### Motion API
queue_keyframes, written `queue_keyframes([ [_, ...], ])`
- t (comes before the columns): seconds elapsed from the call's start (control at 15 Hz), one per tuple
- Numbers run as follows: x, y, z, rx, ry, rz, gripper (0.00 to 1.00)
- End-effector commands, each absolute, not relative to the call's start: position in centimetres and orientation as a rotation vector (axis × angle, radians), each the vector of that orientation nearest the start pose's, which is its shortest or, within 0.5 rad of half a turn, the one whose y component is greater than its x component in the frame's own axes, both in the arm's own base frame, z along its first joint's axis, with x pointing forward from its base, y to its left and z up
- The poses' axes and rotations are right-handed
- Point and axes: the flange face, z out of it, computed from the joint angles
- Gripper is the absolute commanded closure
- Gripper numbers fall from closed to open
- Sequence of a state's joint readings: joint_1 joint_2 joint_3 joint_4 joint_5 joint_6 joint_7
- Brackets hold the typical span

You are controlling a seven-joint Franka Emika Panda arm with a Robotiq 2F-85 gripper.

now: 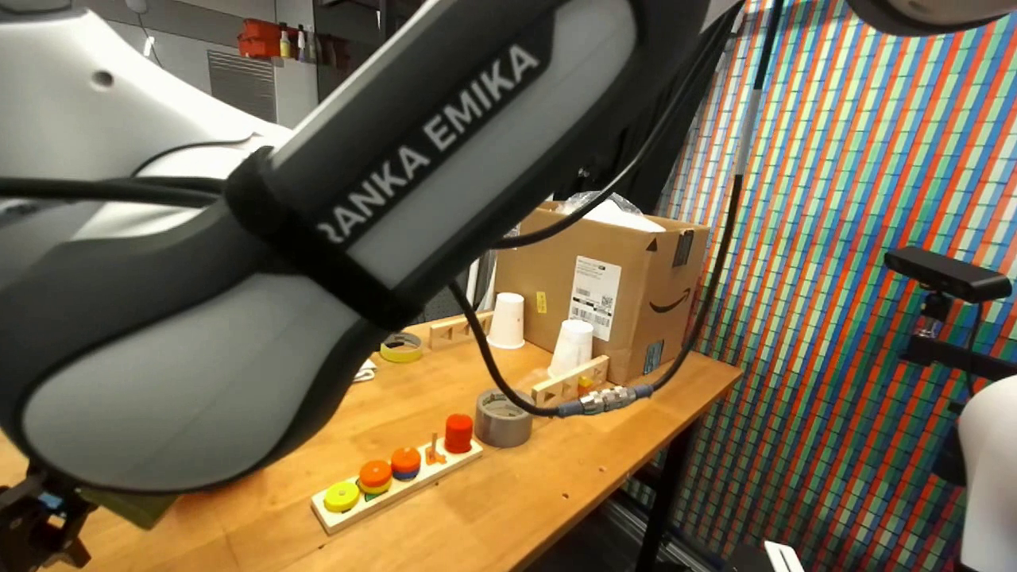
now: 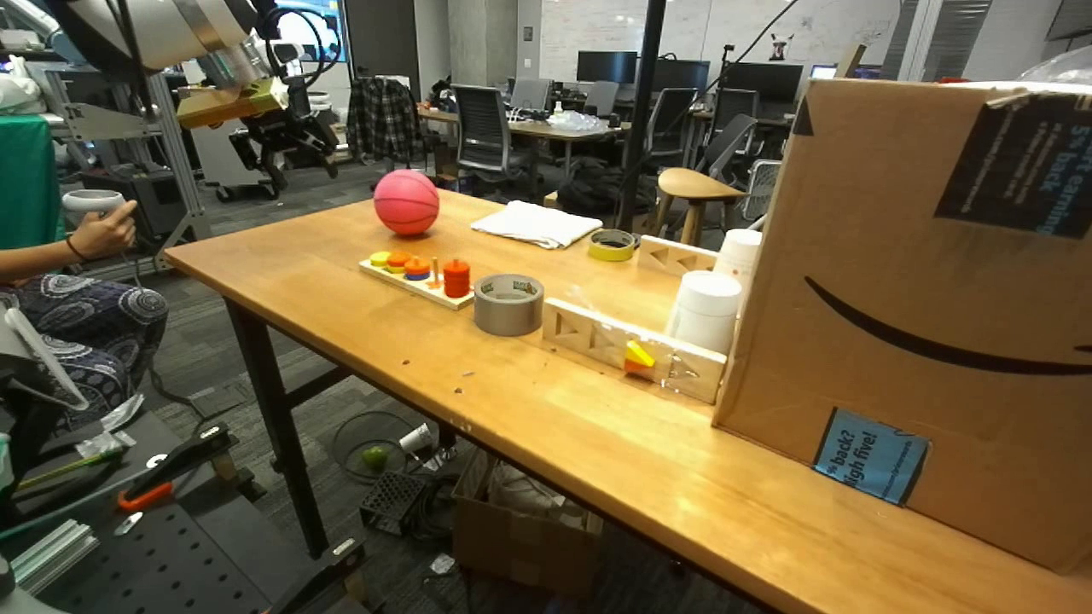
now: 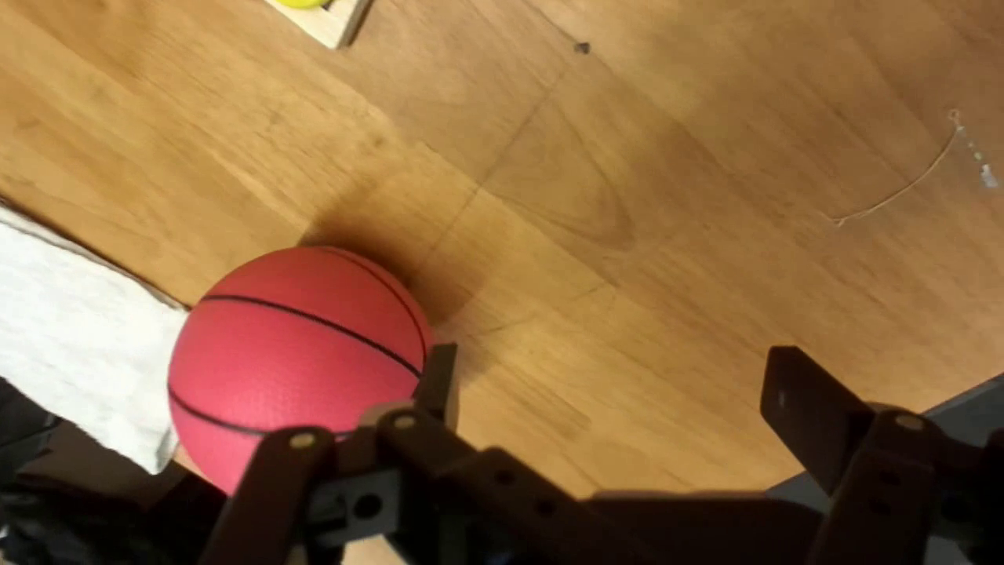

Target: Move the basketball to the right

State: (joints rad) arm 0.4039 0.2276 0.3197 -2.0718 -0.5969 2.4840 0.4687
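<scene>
The basketball is a pink-red ball with black lines. It rests on the wooden table in an exterior view [image 2: 407,202], near the table's far edge. It also shows in the wrist view [image 3: 290,345], at lower left beside a white cloth. In the exterior view dominated by the arm, the ball is almost wholly hidden behind the arm. My gripper [image 3: 612,353] is open, with only bare tabletop between its fingers. Its left finger overlaps the ball's right edge in the wrist view; the ball is outside the jaws. In an exterior view the gripper [image 2: 305,173] hangs above the table end, apart from the ball.
The wooden table [image 2: 597,409] holds a peg board with coloured rings [image 2: 418,286], grey tape [image 2: 509,304], yellow tape [image 2: 612,246], a folded white cloth [image 2: 537,223], wooden notched strips [image 2: 597,334], white cups [image 2: 706,307] and a large cardboard box [image 2: 904,256]. A person sits beyond the table's end.
</scene>
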Motion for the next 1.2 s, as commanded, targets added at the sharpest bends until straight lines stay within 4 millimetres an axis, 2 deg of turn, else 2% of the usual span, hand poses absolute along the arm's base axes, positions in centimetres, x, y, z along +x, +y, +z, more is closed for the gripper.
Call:
queue_keyframes([
  [0.0,45.4,40.5,34.1,-2.976,-1.205,-0.554,0.0],
  [0.4,44.3,42.4,33.0,-2.915,-1.316,-0.46,0.0],
  [0.67,43.6,43.2,33.2,-2.886,-1.356,-0.449,0.0],
  [0.93,43.8,43.2,33.3,-2.866,-1.394,-0.458,0.0],
  [1.13,45.0,42.4,33.4,-2.893,-1.375,-0.464,0.0],
])
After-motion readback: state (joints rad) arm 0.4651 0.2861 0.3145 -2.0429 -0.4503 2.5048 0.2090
